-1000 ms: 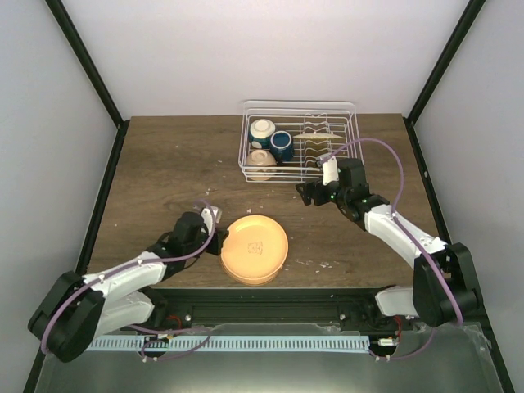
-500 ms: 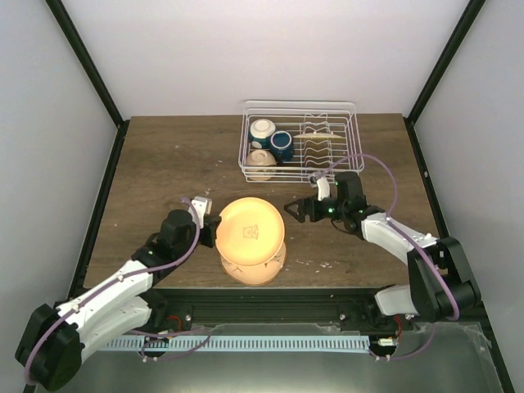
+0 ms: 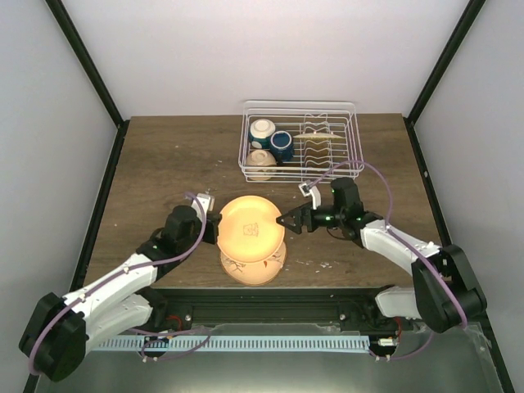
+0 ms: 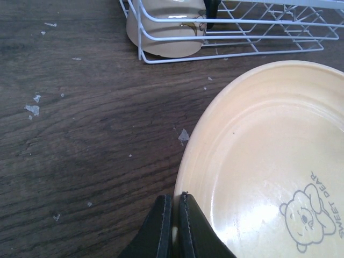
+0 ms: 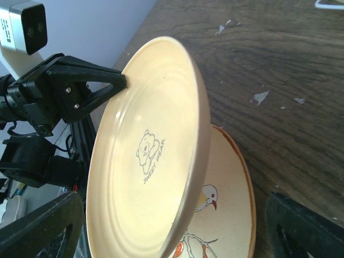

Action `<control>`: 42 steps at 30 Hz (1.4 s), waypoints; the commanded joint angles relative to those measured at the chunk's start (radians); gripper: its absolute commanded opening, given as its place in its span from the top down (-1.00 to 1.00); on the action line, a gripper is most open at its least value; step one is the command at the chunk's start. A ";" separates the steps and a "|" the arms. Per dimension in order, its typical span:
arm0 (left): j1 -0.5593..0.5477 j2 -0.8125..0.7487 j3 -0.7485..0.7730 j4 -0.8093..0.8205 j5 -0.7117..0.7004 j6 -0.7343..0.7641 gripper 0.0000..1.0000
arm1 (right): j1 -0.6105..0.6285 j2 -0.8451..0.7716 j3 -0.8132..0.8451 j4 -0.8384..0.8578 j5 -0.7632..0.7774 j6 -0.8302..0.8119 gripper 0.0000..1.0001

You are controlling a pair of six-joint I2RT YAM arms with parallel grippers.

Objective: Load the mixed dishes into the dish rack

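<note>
Closed in on the raised plate (image 3: 250, 228) with the right gripper (image 3: 285, 221) since half a second back; stood nearer the dish rack (image 3: 300, 141) then, sits just off the plate's right rim now. Fingers (image 5: 45, 226) of that gripper spread wide, one to either side of the rim in the wrist view, touching nothing that can be seen. Pinching the opposite rim with the left gripper (image 3: 215, 225), fingertips (image 4: 161, 228) pressed together on the edge. Holding the plate clear of the table (image 3: 164, 164), nearly level, its pale yellow-orange face with a small bear drawing turned up. Beneath the raised plate, flat on the wood, a second plate (image 3: 254, 266) with a bird drawing and an orange edge. Beyond both grippers, the rack at the table's far side, carrying a cream bowl (image 3: 263, 129), a dark blue cup (image 3: 282, 146) and a second cream bowl (image 3: 261, 161), all crowded in its left end.
</note>
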 commanded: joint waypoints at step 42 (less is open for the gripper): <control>0.004 -0.169 0.115 -0.119 -0.129 0.000 -0.16 | 0.176 0.067 0.433 -0.354 0.308 -0.370 0.99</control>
